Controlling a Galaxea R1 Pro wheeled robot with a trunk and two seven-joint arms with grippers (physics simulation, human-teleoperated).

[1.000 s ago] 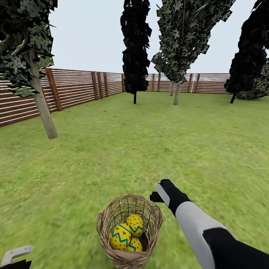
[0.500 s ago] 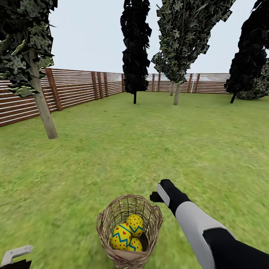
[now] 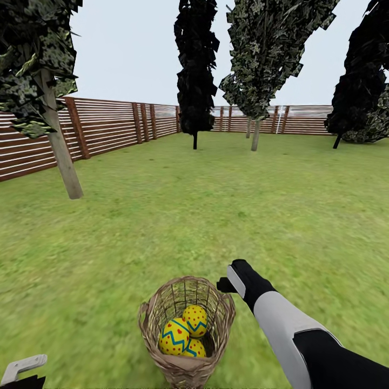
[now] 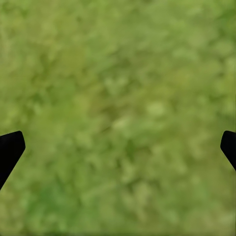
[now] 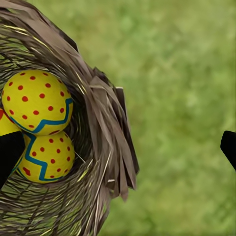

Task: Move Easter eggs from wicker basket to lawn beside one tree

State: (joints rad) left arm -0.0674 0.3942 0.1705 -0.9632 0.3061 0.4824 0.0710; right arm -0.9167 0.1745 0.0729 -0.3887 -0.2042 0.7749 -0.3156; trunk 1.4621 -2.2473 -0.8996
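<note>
My right jaws (image 5: 118, 147) hang spread beside the wicker basket (image 3: 186, 373); swing toward nine o'clock, centre over the top egg (image 3: 195, 320), then drop.

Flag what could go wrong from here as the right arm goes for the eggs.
1. The right gripper hangs beside the wicker basket, over its rim; going down from here, a finger could catch the rim and tip the basket.
2. The three Easter eggs lie touching, deep inside, so gripping one may shove the others.
3. The nearest tree stands well away, so a carried egg could slip.
</note>
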